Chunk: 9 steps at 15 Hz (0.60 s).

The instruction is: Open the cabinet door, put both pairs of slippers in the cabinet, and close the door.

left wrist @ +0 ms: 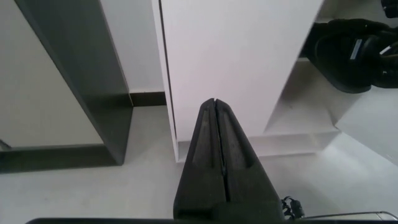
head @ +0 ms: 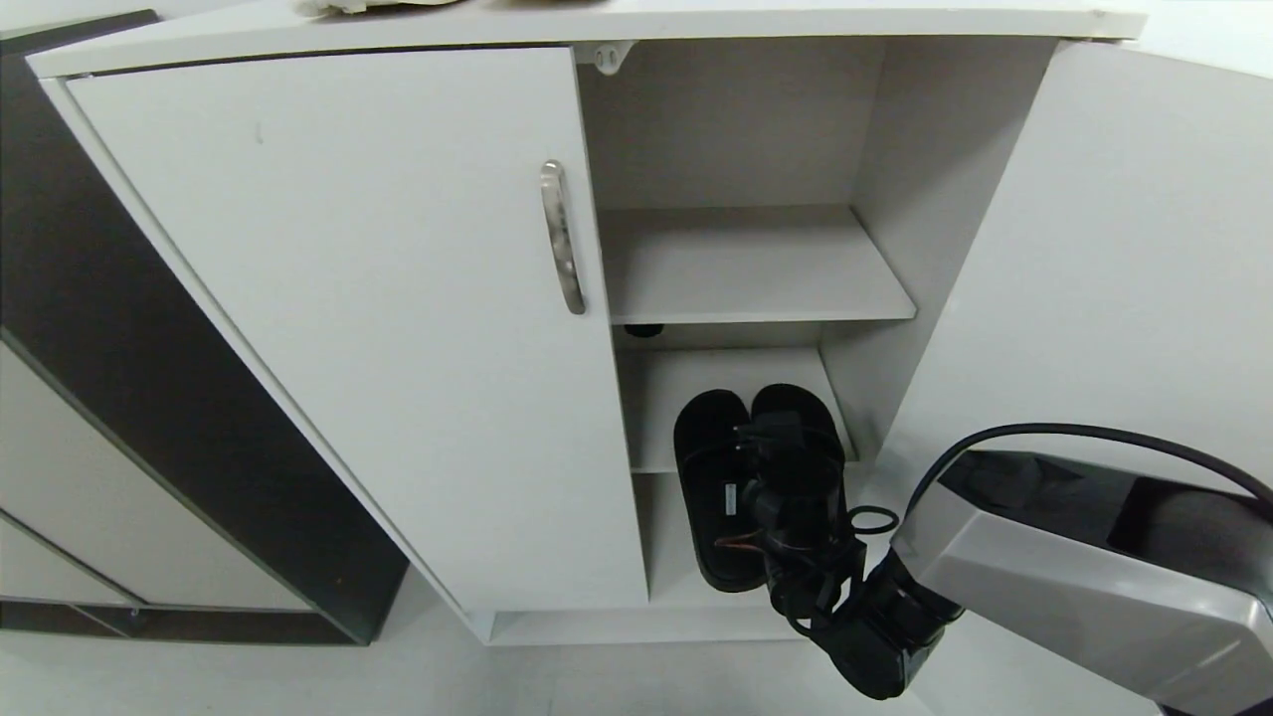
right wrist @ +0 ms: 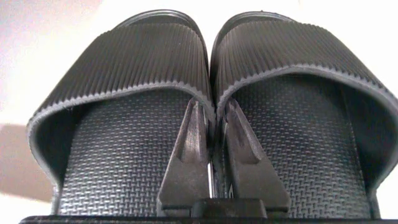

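**Fig.: One pair of slippers being placed in the opened cabinet**

The right gripper (right wrist: pixel 211 115) is closed, pinching together the inner strap edges of the black slippers (head: pixel 711 477). They sit at the lower shelves of the cabinet (head: pixel 935 199), whose right door (head: pixel 1094 249) stands open. Whether they rest on a shelf cannot be told. The next move probably calls for setting them down level, then letting go. The left gripper (left wrist: pixel 214 109) is closed and empty.

The right arm's angular shell (head: pixel 1074 587) is silver-grey with glossy black panels, and a black cable (head: pixel 1094 433) arcs over it. The left gripper (left wrist: pixel 214 103) and right gripper (right wrist: pixel 214 106) have tapered matte-black fingers (left wrist: pixel 202 149).
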Motion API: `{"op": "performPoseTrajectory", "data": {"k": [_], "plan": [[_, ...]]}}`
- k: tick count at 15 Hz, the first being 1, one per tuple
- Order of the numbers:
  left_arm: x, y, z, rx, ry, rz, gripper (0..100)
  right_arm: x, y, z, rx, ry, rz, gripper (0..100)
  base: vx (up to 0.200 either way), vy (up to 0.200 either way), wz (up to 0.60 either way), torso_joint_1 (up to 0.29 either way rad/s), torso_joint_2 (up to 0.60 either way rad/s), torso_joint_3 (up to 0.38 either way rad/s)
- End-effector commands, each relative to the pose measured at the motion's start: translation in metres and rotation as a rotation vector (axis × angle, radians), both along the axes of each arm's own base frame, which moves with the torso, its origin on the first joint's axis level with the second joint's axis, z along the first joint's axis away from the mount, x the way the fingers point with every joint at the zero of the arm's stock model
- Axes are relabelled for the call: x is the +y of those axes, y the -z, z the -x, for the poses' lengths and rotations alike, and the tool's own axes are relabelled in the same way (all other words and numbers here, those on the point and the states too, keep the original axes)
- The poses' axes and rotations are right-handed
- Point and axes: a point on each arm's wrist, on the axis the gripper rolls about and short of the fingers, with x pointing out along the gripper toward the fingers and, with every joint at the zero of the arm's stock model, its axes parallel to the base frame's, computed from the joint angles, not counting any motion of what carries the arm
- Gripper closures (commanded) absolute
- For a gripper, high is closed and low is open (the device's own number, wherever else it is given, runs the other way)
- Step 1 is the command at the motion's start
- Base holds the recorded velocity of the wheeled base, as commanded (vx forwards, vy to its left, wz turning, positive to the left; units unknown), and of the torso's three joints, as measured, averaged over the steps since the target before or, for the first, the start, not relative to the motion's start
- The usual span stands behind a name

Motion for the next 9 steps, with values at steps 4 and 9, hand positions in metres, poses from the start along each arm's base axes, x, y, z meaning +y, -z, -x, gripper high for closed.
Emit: {"op": "performPoseTrajectory", "data": {"k": [4, 9], "plan": [[0.000, 0.000, 0.000, 0.002, -0.002, 0.003, 100, -0.001, 0.002, -0.002, 0.006, 0.005, -0.016, 100, 0.050, 0.000, 0.00, 0.002, 0.00, 0.001], [0.000, 0.000, 0.000, 0.000, -0.002, 0.003, 100, 0.000, -0.007, -0.025, 0.014, 0.026, -0.062, 100, 0.000, 0.000, 0.00, 0.000, 0.00, 0.000]]}}
